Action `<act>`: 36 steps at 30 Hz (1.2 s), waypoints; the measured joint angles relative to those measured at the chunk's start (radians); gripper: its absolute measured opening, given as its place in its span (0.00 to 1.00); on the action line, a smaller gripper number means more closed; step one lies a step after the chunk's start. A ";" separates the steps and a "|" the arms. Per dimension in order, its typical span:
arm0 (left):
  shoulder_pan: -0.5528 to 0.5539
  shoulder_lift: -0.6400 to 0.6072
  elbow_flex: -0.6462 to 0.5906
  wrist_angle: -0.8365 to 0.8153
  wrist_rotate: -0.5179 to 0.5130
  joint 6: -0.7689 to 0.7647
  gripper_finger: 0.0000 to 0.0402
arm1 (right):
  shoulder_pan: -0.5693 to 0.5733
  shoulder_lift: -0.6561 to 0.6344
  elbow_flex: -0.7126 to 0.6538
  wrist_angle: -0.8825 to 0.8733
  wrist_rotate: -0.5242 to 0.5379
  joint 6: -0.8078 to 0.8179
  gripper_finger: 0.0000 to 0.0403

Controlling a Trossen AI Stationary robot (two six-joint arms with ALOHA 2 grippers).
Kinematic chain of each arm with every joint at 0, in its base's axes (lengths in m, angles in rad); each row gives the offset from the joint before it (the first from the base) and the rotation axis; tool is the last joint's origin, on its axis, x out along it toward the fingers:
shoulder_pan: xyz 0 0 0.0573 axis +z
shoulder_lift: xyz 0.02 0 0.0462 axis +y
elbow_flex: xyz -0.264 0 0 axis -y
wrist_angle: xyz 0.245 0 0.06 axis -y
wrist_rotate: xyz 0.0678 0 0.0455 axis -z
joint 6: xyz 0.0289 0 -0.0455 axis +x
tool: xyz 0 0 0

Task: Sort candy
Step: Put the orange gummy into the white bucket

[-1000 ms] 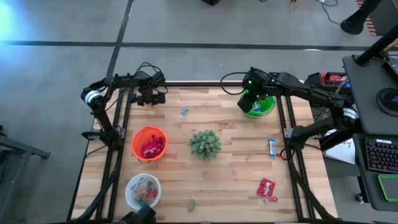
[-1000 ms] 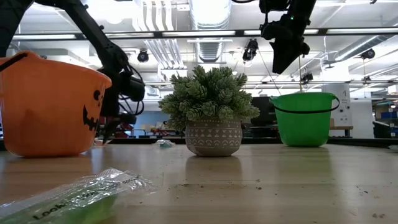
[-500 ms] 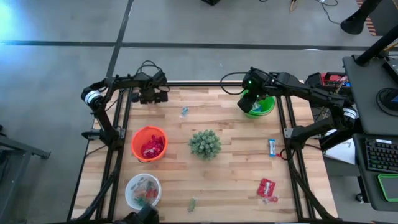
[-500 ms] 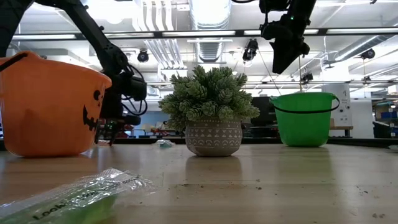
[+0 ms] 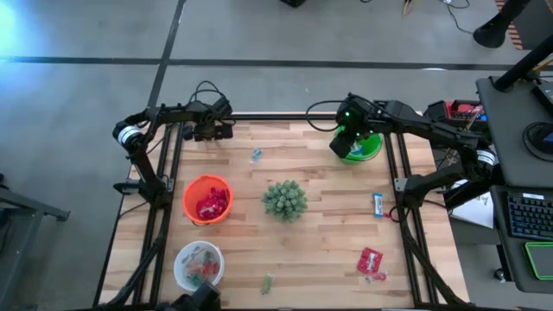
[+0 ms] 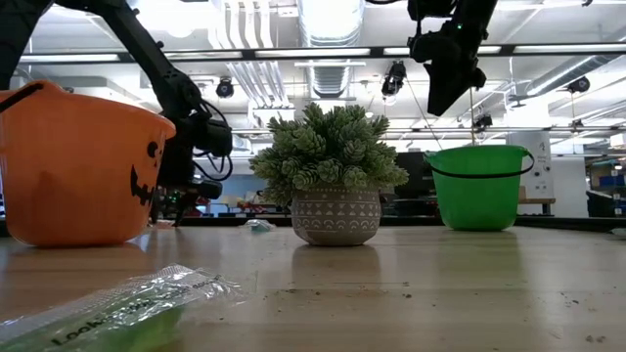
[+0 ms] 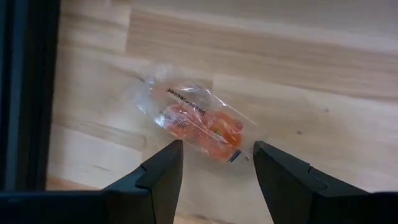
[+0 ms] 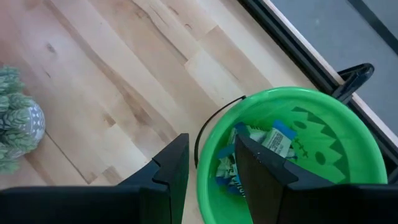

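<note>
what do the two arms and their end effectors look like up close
Both arms are slim, dark and jointed, with loose black cables looping near the wrists. The left arm has a pale band at its elbow joint; the right arm shows a small green light near its wrist. Each end effector, left and right, has two matte black, flat-sided fingers with angled tips.

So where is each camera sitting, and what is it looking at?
High view: above the table, looking straight down; both arms, orange bucket, green bucket.
Low view: at tabletop height, looking across; potted plant, arms from above.
Left wrist view: on the left arm, over an orange candy packet; left gripper open.
Right wrist view: on the right arm, over the green bucket; right gripper open.
Shared: high and right wrist views show the green bucket.
</note>
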 joint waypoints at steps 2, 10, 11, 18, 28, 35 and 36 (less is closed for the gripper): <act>0.000 0.000 0.000 0.010 -0.011 0.000 0.44 | 0.000 0.000 0.000 0.000 0.000 0.000 0.30; 0.000 0.000 -0.015 0.063 -0.027 -0.004 0.44 | 0.000 0.000 0.000 0.000 0.000 0.000 0.30; 0.000 0.000 -0.022 0.066 -0.027 -0.004 0.44 | 0.000 0.000 0.000 0.000 0.000 0.000 0.30; -0.001 -0.007 -0.066 0.096 -0.014 -0.010 0.32 | 0.000 0.000 0.000 -0.001 0.000 0.000 0.30; -0.008 0.000 -0.012 0.063 0.082 0.022 0.27 | 0.000 0.000 0.000 -0.001 0.000 -0.002 0.30; -0.005 0.000 -0.003 0.061 0.165 0.042 0.40 | 0.000 0.000 0.000 -0.001 0.000 -0.013 0.30; -0.005 0.000 -0.005 0.059 0.164 0.042 0.42 | 0.000 0.000 0.000 -0.001 0.000 -0.015 0.30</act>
